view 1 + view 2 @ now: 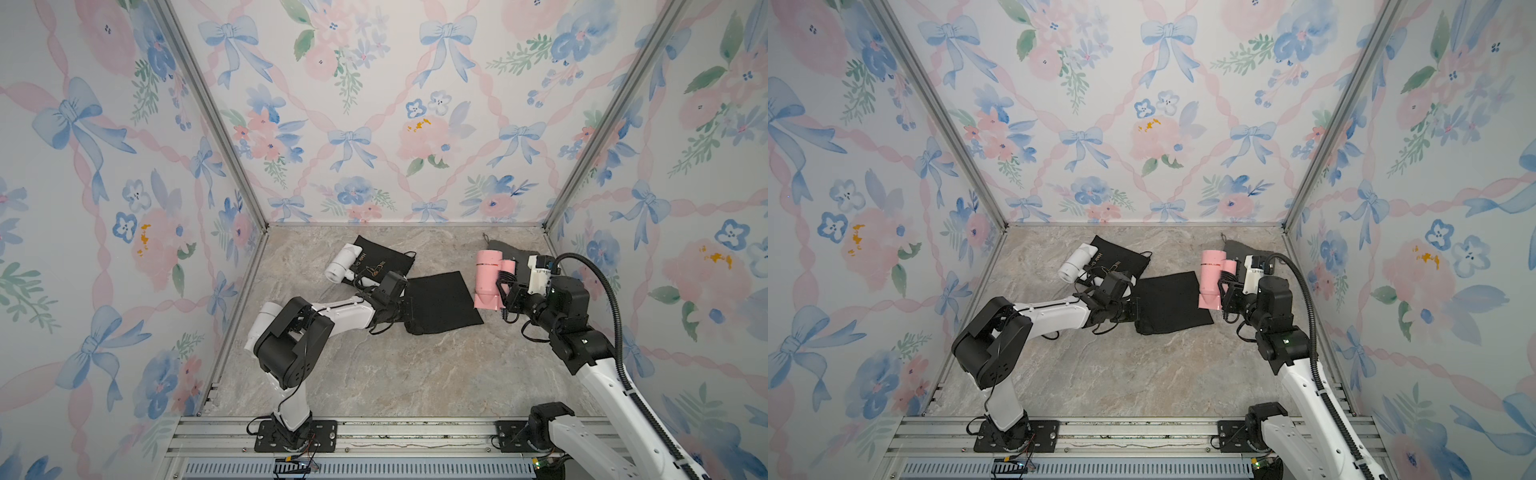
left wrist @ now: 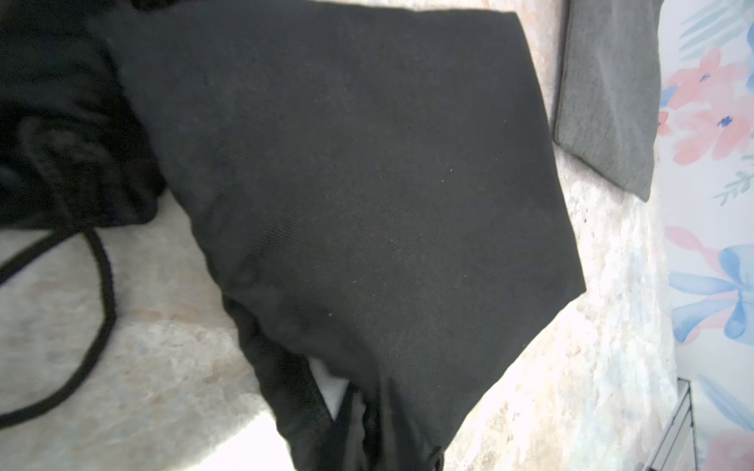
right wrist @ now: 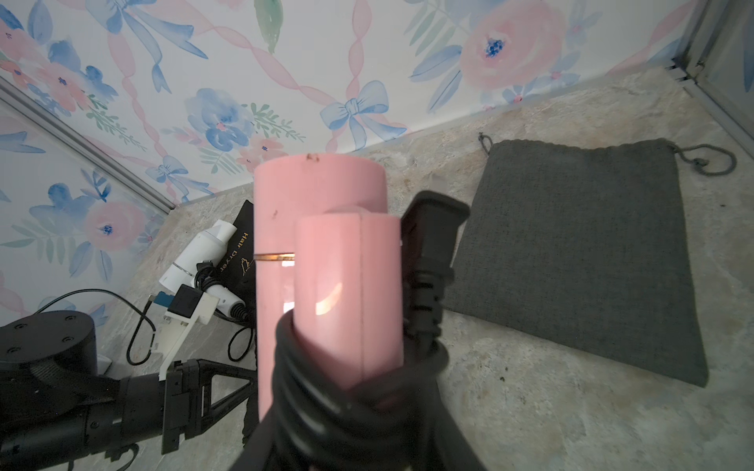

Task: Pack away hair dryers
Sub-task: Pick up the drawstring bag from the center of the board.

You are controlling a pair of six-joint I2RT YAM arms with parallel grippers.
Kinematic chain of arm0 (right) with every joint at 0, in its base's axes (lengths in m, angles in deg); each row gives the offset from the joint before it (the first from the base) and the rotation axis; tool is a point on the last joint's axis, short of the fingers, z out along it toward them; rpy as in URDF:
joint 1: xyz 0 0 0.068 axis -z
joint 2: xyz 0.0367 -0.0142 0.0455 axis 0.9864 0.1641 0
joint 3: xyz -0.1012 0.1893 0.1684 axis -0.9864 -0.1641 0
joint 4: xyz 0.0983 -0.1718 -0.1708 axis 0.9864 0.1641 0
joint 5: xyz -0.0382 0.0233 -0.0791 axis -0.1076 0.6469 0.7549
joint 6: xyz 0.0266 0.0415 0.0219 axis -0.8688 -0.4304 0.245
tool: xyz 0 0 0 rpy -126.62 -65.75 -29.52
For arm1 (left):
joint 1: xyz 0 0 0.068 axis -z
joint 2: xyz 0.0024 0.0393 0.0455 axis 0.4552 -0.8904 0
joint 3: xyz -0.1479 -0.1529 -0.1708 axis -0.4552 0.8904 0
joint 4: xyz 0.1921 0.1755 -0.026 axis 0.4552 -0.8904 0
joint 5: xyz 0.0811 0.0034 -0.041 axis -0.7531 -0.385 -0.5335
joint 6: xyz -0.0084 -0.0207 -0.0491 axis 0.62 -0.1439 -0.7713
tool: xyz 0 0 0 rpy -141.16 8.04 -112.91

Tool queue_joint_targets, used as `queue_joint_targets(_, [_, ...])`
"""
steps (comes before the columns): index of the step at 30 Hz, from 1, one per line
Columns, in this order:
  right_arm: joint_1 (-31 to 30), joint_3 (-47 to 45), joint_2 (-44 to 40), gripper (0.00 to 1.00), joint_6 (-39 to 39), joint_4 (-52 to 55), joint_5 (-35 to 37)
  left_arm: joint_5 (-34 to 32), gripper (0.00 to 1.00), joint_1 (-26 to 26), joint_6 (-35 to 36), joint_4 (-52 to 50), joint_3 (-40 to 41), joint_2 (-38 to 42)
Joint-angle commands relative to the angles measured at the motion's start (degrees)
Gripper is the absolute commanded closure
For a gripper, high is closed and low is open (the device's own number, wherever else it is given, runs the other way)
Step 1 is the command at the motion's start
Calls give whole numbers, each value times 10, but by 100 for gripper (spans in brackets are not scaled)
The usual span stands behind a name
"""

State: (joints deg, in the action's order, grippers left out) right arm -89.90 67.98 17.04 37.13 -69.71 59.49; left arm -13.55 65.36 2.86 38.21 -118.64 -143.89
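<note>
My right gripper (image 1: 505, 296) is shut on the pink hair dryer (image 1: 487, 280) (image 3: 322, 244) and holds it above the table. The dryer's dark cord (image 3: 351, 391) is wound round its folded handle. My left gripper (image 1: 404, 312) (image 2: 367, 432) is shut on the left edge of a flat black pouch (image 1: 442, 303) (image 2: 367, 183) in mid-table. A white hair dryer (image 1: 341, 262) (image 1: 1074, 262) (image 3: 196, 261) lies on a second black pouch (image 1: 384, 259) printed "Hair Dryer". A white cylinder (image 1: 261, 326) shows behind my left elbow.
A grey drawstring pouch (image 3: 579, 253) (image 2: 608, 93) lies flat at the back right, partly behind the pink dryer in both top views. Floral walls close in the table on three sides. A metal rail (image 1: 374, 432) runs along the front edge.
</note>
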Motion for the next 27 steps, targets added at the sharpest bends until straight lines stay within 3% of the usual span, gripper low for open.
queue_joint_targets(1, [4,11,-11,75,-4,-18,-8,2,100,2,9,4,-15,-2])
queue_joint_targets(11, [4,12,-22,75,8,-4,1,-9,100,-19,18,1,-28,65])
queue_joint_targets(17, [4,13,-20,75,11,-4,4,-13,100,-42,57,-46,-86,113])
queue_joint_targets(23, [4,19,-10,75,13,-8,-2,1,100,-102,138,-154,-167,154])
queue_joint_targets(27, [2,22,-1,75,12,-15,-5,21,100,-165,162,-194,-169,198])
